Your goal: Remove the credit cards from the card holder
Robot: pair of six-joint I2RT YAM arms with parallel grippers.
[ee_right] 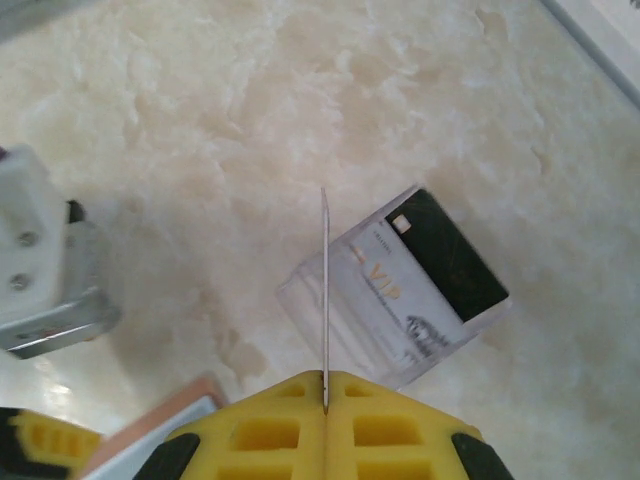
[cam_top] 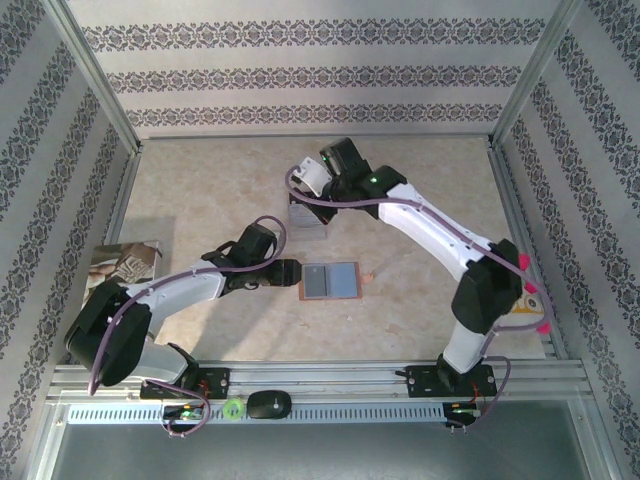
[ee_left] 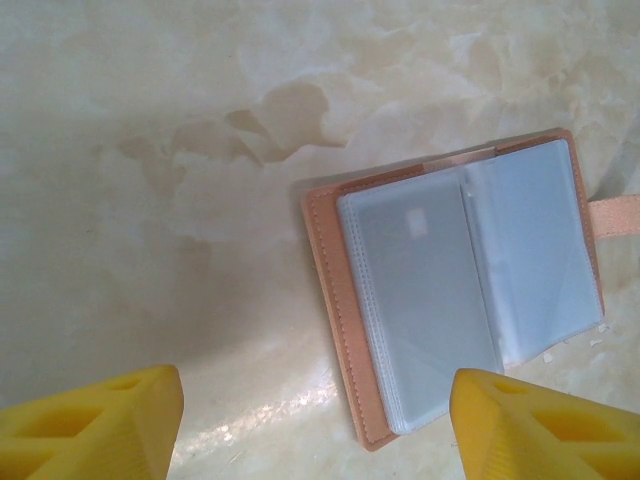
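RIGHT HAND LIFTS A CARD, LEFT STANDS BY. The right hand point(ee_right: 325, 385) is clamped on a card point(ee_right: 325, 300). It grips the card by one edge, so the card stands upright and shows to the wrist camera as a thin line. On the tabletop point(ee_right: 200, 120) just below this hand lies a silvery case point(ee_right: 400, 290) with a black end, marked VIP. That is probably the drop spot, which would explain the card being carried there. The left hand point(ee_left: 315, 430) has its yellow fingers point(ee_left: 90, 420) well apart and grips nothing. The card holder point(ee_left: 460, 290) lies open and flat just ahead of it, with the blue-grey sleeves up and a tan strap trailing off its right side. Fingers spread that close to the holder suggest the left hand is placed to steady it or reach for another card. Whether the sleeves hold more cards cannot be told.
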